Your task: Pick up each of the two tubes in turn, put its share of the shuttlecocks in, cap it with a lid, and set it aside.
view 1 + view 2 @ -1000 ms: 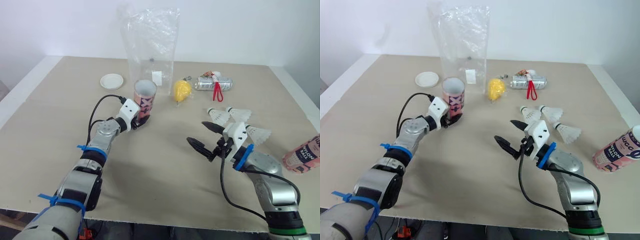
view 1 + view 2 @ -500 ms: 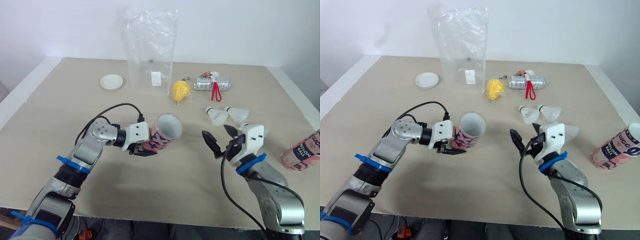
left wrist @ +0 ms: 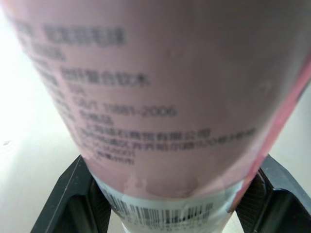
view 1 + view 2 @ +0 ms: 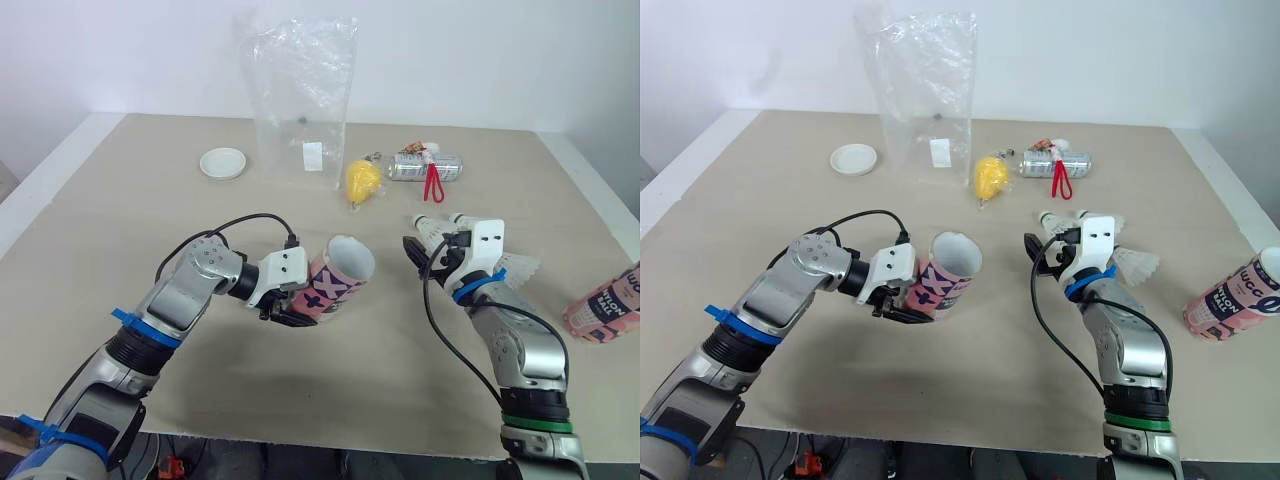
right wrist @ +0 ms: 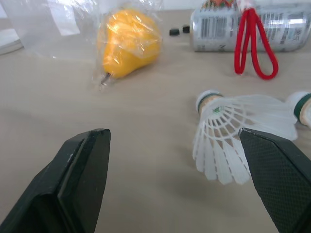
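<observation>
On the beige table (image 4: 90,260), a tall clear plastic bag (image 4: 300,95) stands upright at the back and serves as the mark for everything else. Left of the bag, and level with its foot, lies a round white lid (image 4: 223,162), flat and by itself. In front of the bag, well toward the near edge, the left gripper (image 4: 298,306) is clamped on a pink printed tube (image 4: 336,281). The tube is tilted, its open mouth turned up and to the right. In the left wrist view the two black fingers (image 3: 73,204) press against either side of the tube's lower end, just above a barcode band. Just right of the bag's foot sits a yellow pear-shaped thing (image 4: 364,180) in a clear wrap. Farther right of the bag a silver can (image 4: 425,166) lies on its side, with a red loop (image 4: 434,186) draped over it. In front of the can, to the right of the bag, the right gripper (image 4: 428,250) hangs low over the table with its fingers (image 5: 82,179) spread wide and nothing between them. It points at a white shuttlecock (image 5: 238,131) lying on its side just ahead of the fingertips. A second shuttlecock (image 5: 303,104) lies just beyond that one, and a third (image 4: 517,268) lies on the gripper's right. Farthest right of the bag, at the table's edge, a second tube (image 4: 605,308) stands upright, pink with a dark navy label.
</observation>
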